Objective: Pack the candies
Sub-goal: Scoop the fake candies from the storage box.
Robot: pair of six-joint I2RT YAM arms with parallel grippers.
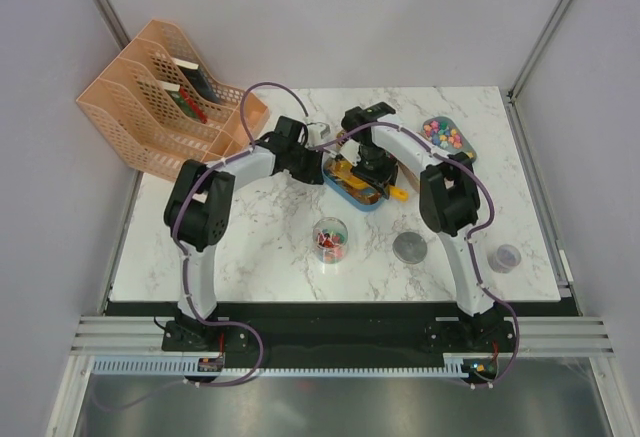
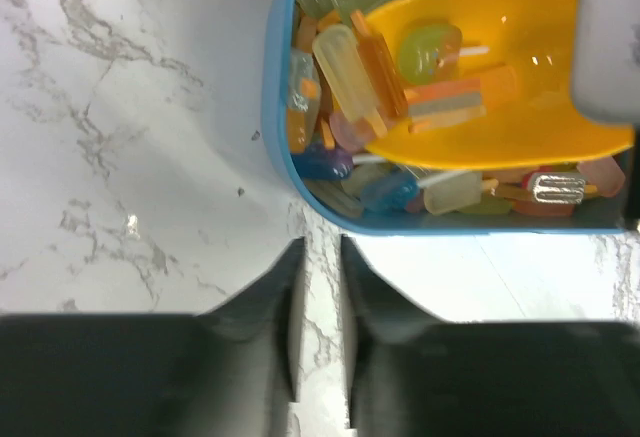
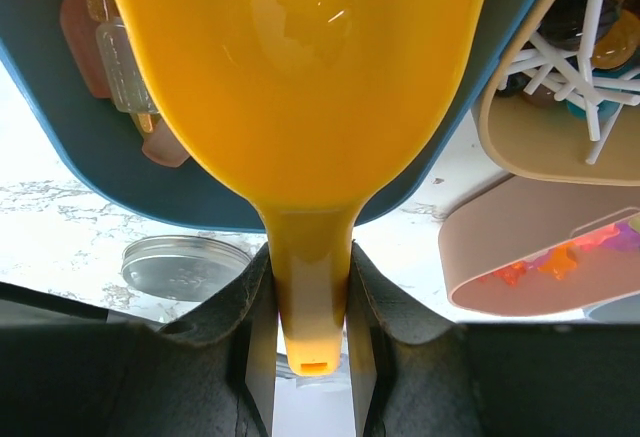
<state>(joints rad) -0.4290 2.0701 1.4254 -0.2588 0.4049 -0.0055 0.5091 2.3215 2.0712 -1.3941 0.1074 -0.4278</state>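
A blue oval tray [image 1: 372,203] [image 2: 275,127] [image 3: 100,187] holds many candies [image 2: 345,67] [image 1: 356,193]. A yellow-orange scoop [image 1: 343,170] [image 2: 500,87] [image 3: 300,77] lies in the tray with a few candies in its bowl. My right gripper [image 1: 376,171] [image 3: 308,257] is shut on the scoop's handle. My left gripper [image 1: 312,161] [image 2: 320,247] hovers over bare marble just beside the tray's near rim. Its jaws are nearly together and hold nothing. A clear jar [image 1: 331,240] in front of the tray holds some candies.
A second oval tray [image 1: 463,147] [image 3: 520,257] with bright candies sits at the right back. A round metal lid [image 1: 409,247] [image 3: 185,262] and a small grey cup [image 1: 506,257] lie at the front right. Peach file racks [image 1: 165,97] stand at the back left.
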